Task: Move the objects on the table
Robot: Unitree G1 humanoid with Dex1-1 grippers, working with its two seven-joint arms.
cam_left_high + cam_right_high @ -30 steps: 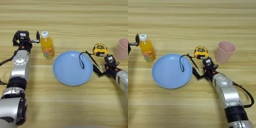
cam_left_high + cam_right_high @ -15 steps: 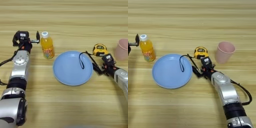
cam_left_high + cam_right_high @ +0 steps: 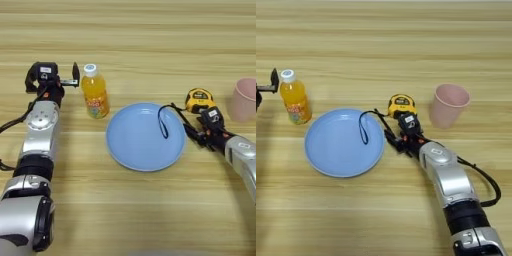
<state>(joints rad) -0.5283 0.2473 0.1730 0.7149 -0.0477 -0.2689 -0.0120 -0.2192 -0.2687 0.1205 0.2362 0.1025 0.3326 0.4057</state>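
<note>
My right claw sits low on the worktop, just off the blue plate's right rim and in front of the tape measure; whether its fingers are parted, I cannot tell. The tape's black cord loop lies across the plate's right part. The pink cup stands upright right of the tape. My left claw, spread wide, rests just left of the orange-drink bottle.

Bottle and pink cup stand upright; tape measure lies between them.
</note>
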